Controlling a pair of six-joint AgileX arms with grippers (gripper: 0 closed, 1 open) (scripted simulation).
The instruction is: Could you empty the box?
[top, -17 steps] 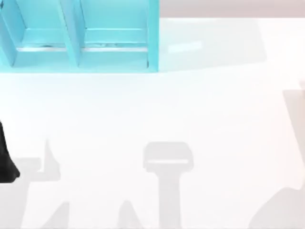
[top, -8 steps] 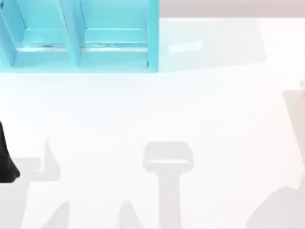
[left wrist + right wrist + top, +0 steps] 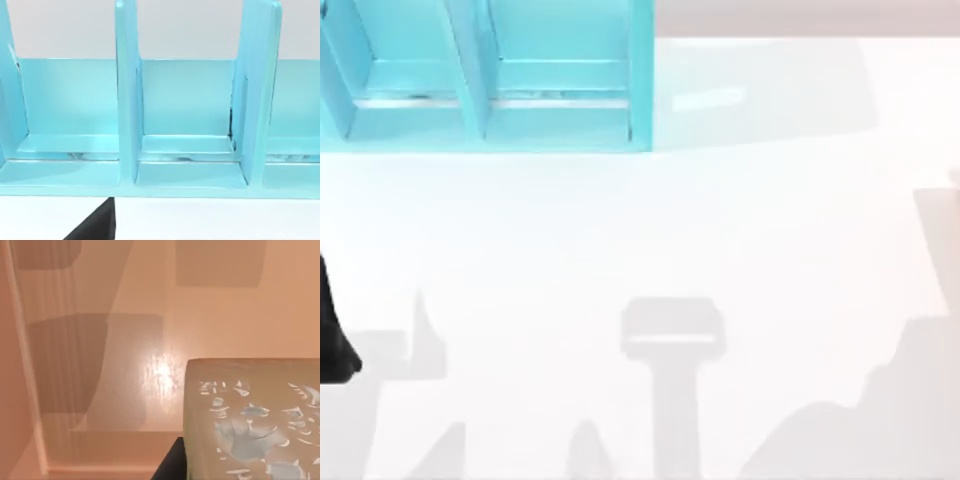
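Item: pale speckled block (image 3: 252, 420) held by the right gripper inside the tan box (image 3: 150, 330) at the table's right, right arm's camera just above it; risk: a blind descent could clip the box wall.

A shelf unit (image 3: 490, 75) stands on the counter (image 3: 650, 230) at its far left, its upright dividers parting it into side-by-side compartments. At the counter's left edge, nearer than the shelf unit, sits the left arm (image 3: 332, 340). In the right wrist view a block (image 3: 255, 420) is held by the gripper above the floor of a box (image 3: 30, 405).
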